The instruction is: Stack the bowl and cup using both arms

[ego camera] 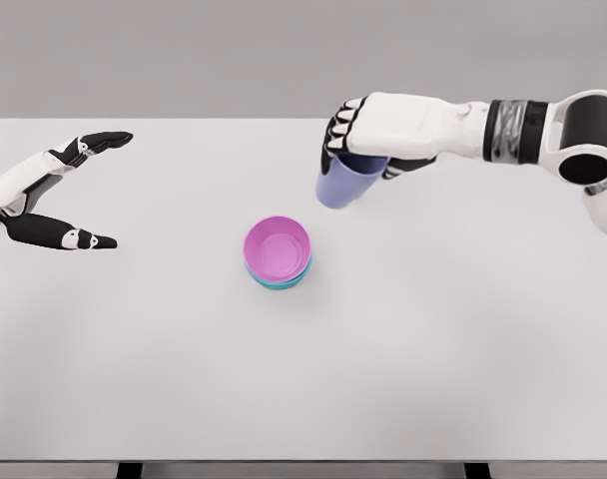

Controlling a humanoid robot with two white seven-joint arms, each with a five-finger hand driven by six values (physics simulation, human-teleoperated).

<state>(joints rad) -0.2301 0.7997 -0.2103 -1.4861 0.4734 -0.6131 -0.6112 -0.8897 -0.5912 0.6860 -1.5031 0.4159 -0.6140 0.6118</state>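
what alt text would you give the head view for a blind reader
The right hand holds a lavender cup tilted above a white table, up and right of a pink bowl nested in a teal bowl. The left hand is open at far left.

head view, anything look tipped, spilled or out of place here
Only the blue cup is askew: the right robot hand holds it tilted above the table. The pink bowl sits neatly nested in the teal bowl. Nothing spilled.
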